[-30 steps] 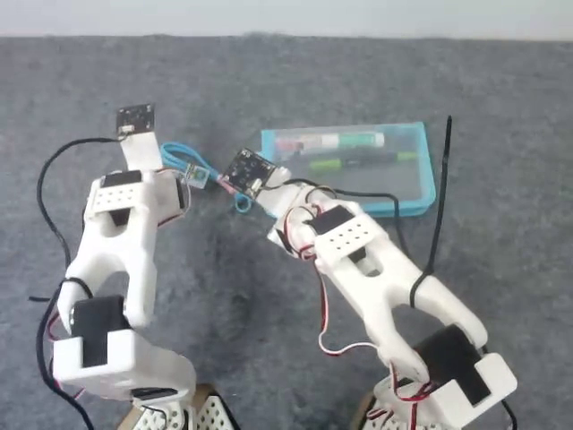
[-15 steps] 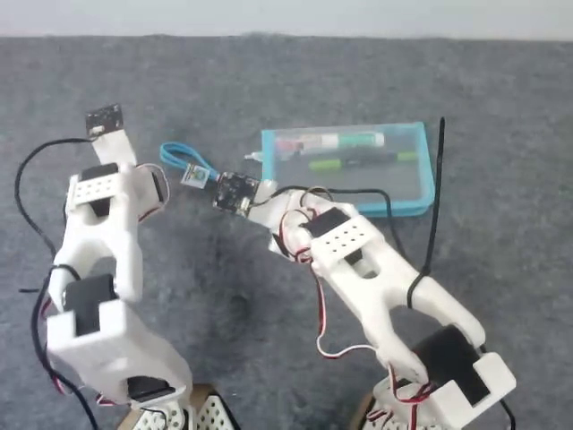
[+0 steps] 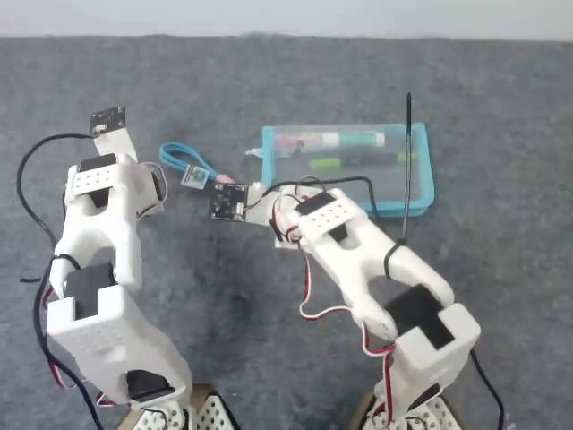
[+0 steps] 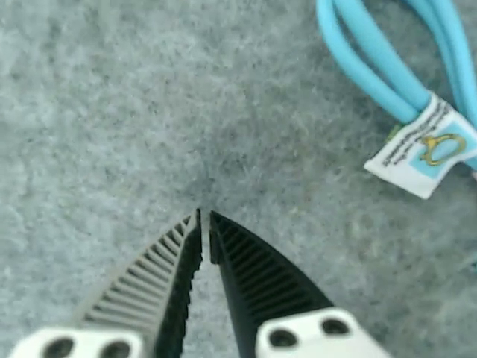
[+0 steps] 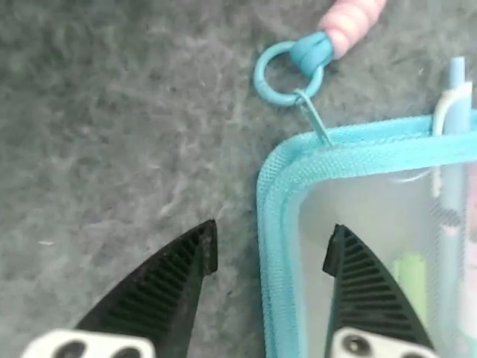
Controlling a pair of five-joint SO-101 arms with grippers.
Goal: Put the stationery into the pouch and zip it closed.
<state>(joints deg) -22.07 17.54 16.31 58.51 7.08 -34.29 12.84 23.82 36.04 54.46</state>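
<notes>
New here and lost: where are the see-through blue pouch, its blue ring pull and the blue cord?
see-through blue pouch (image 5: 270, 186), right wrist view, on its corner seam.
blue ring pull (image 5: 260, 74), right wrist view, on the ring's band.
blue cord (image 4: 365, 63), left wrist view, on one strand.

A robotics test bench is indicated, of the kind kept in a lab or hobby workshop. A grey felt-like mat is spread over the whole table, and a plain pale wall is seen along the mat's far edge. At the mat's near edge a white plastic left arm and right arm are mounted, with loose red and white wires left exposed and a bare black circuit-board camera carried at the wrist
</notes>
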